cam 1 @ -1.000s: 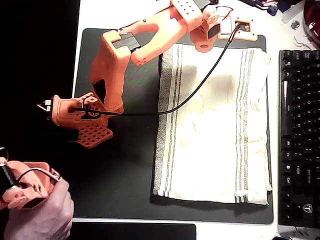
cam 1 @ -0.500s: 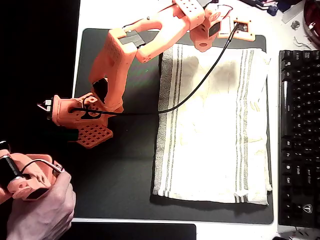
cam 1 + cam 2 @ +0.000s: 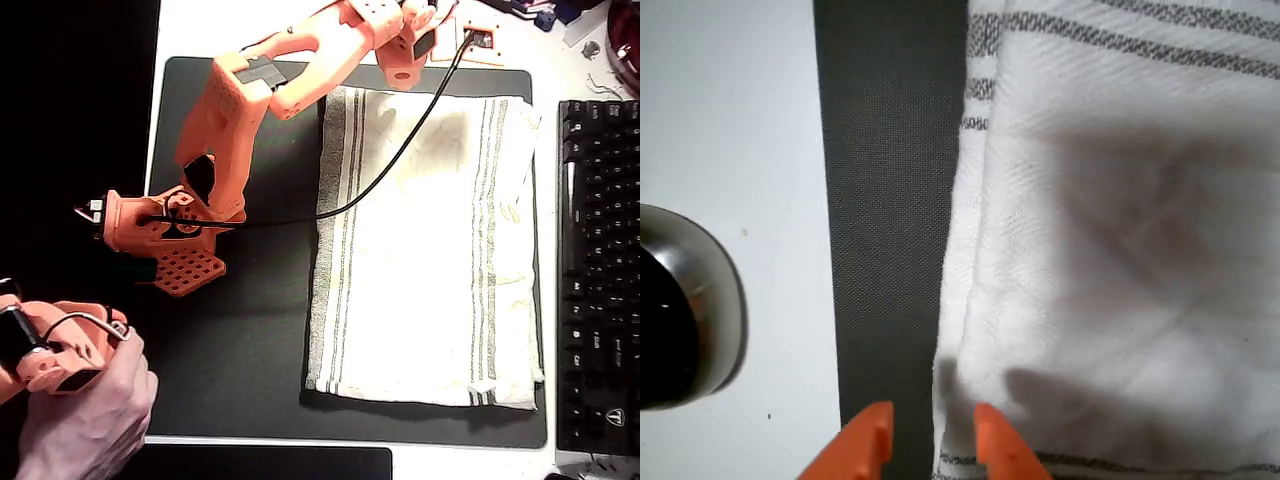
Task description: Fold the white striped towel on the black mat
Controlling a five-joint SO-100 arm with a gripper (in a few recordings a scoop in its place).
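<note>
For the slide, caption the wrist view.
Orange claw poised open over the white striped towel's edge on the black mat.

The towel (image 3: 425,250) lies spread flat on the right half of the mat (image 3: 240,340), off-white and lightly creased. Thin grey stripes run near its left and right edges in the overhead view.

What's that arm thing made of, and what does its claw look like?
The arm looks like orange plastic: chunky, boxy segments with dark inset blocks at the joints and a perforated grid plate near its base. A thin black cable loops along it. In the wrist view the claw shows as two blocky, angled orange fingertips.
</note>
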